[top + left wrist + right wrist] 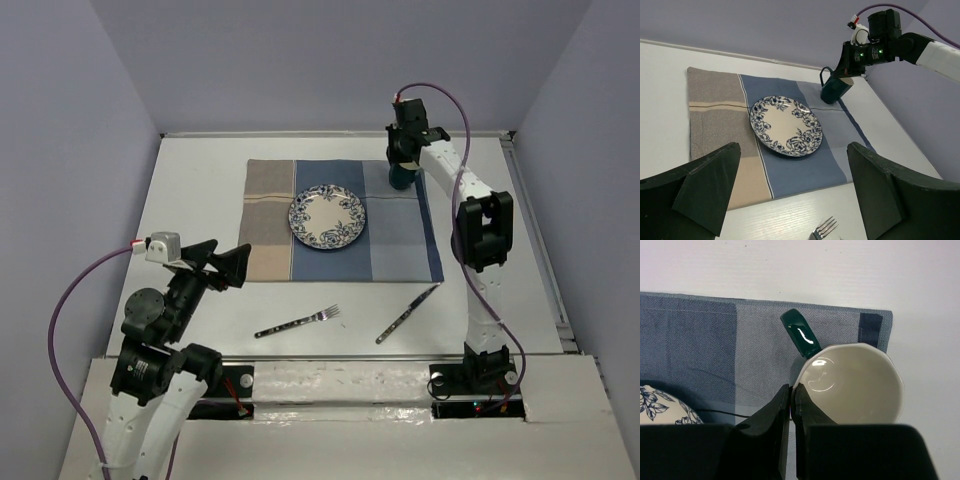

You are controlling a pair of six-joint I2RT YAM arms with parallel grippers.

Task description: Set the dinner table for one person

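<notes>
Tabletop (200,190): white and walled in lavender; the whole setting is carried on it, with the arms bolted at its near edge
Placemat (270,225): blue-and-tan checked cloth, laid flat toward the far middle of the tabletop; judged as placed
Plate (327,218): floral-rimmed, set on the middle of the placemat; judged as placed
Mug (855,385): dark green outside and pale inside, seen at the far right corner of the placemat with its handle over the cloth; part of it overhangs the cloth's right edge; it looks tilted in the left wrist view, and whether its base touches the cloth cannot be told
Right gripper (791,402): drawn narrow on the mug's wall close to the handle; the mug is held by it and not yet released
Fork (300,322): laid on bare tabletop on the near side of the placemat, apart from it; not yet set beside the plate
Knife (408,314): laid aslant on bare tabletop by the placemat's near right corner, off the cloth; not yet set
Left gripper (238,265): spread wide with nothing held, hung near the placemat's near left corner
Progress: about half is judged done, with mat and plate in place and the mug at its spot but in the grip
Remaining: the mug is to be let go, and fork and knife are to be brought up beside the plate
</notes>
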